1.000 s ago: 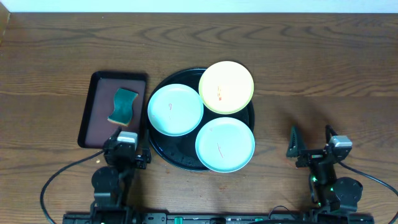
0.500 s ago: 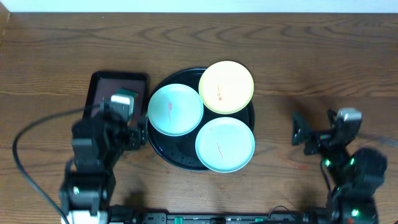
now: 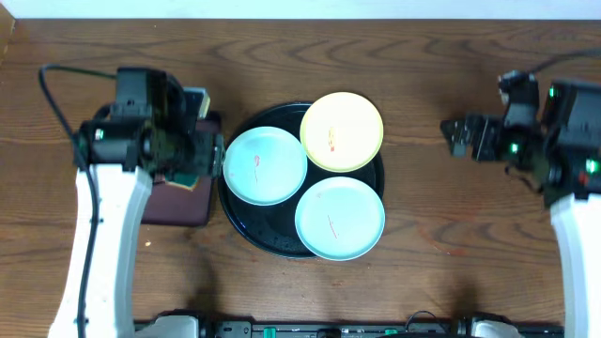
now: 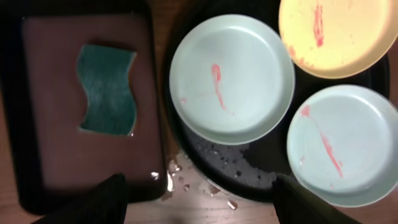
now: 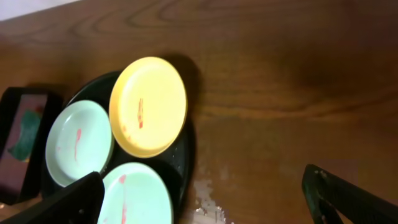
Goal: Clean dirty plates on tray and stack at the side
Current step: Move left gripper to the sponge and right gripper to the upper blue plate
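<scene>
The black tray (image 3: 246,222) sits mid-table and carries three plates, each with a reddish smear. One aqua plate (image 3: 265,165) is at its left, the yellow plate (image 3: 342,130) at the back, and a second aqua plate (image 3: 340,218) at the front. My left gripper (image 3: 199,155) hangs open and empty above the gap beside the tray's left edge. In the left wrist view its jaws (image 4: 202,205) frame bare wood near the tray (image 4: 249,168) and the left aqua plate (image 4: 231,78). My right gripper (image 3: 467,134) is open and empty over the wood, right of the tray. Its wrist view shows the yellow plate (image 5: 148,106).
A dark brown rectangular tray (image 3: 178,207) lies left of the black tray, partly under my left arm. It holds a green sponge (image 4: 107,89). Small wet specks (image 4: 205,183) dot the wood between the two trays. A wet patch (image 5: 208,199) lies right of the black tray.
Both arms have lifted away from the table's front edge and swung toward the back. The left now hangs over the brown tray, the right at the table's right side. Plates unmoved.
</scene>
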You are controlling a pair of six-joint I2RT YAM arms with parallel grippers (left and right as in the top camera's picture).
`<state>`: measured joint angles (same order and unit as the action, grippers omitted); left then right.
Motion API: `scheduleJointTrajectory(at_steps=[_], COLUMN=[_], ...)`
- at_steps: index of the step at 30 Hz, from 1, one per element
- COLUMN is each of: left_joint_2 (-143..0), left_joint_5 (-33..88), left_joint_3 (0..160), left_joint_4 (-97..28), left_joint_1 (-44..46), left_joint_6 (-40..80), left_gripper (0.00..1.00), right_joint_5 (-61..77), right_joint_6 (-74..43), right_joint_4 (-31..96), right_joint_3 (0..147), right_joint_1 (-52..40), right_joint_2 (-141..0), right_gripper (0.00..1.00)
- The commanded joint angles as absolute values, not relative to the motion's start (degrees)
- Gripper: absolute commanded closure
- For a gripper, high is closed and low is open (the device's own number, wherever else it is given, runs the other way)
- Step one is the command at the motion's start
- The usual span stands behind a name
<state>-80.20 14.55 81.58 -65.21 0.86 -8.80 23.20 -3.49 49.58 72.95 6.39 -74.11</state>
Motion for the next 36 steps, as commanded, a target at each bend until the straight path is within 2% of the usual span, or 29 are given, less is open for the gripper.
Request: scheduleJointTrajectory(at_steps=[1, 3, 6, 12, 20, 21, 25, 30, 36], left_joint_2=[-83.37, -84.53, -86.00, -86.78, -86.80, -86.80, -87.05, -88.03, -90.30], left_joint_5=[19.53, 19.46, 19.49, 16.51, -1.02, -1.13, -1.15, -1.13, -1.10], left_joint_3=[83.70, 83.70, 83.70, 83.68, 88.49, 88.75, 88.62, 88.53, 88.40], left_joint_4=[-65.52, -65.25, -64.05, -61.25, -62.54, -62.37, -62.33, -62.28, -62.33], left_joint_1=[0.95, 0.95, 0.95, 0.93, -4.32, -6.20, -9.69, -12.62, -12.95], left_joint_6=[-8.27, -8.29, -8.29, -7.16, 5.10, 5.08, 5.06, 5.06, 5.04], left_gripper=[0.25, 0.25, 0.25, 0.25, 0.25, 0.25, 0.25, 0.26, 0.27], right_joint_5=[25.71, 30.00, 36.23, 25.58, 13.23, 11.18, 8.99, 8.14, 8.16], right_joint_6=[-4.12, -7.92, -7.70, -15.55, -25.04, -26.61, -30.28, -33.87, -34.70], right_joint_4=[48.45, 45.82, 42.28, 41.39, 46.74, 48.75, 51.18, 52.01, 52.84], right_joint_3=[76.34, 76.34, 76.34, 77.49, 91.57, 95.09, 99.77, 100.16, 100.14], right_joint_1=[5.91, 5.89, 4.40, -8.64, -25.28, -27.64, -31.29, -34.70, -37.26], right_joint_2=[-78.39, -80.23, -82.87, -88.20, -101.86, -105.60, -111.90, -117.97, -124.38], right_gripper=[0.01, 0.01, 0.06, 0.09, 0.24, 0.30, 0.41, 0.47, 0.60])
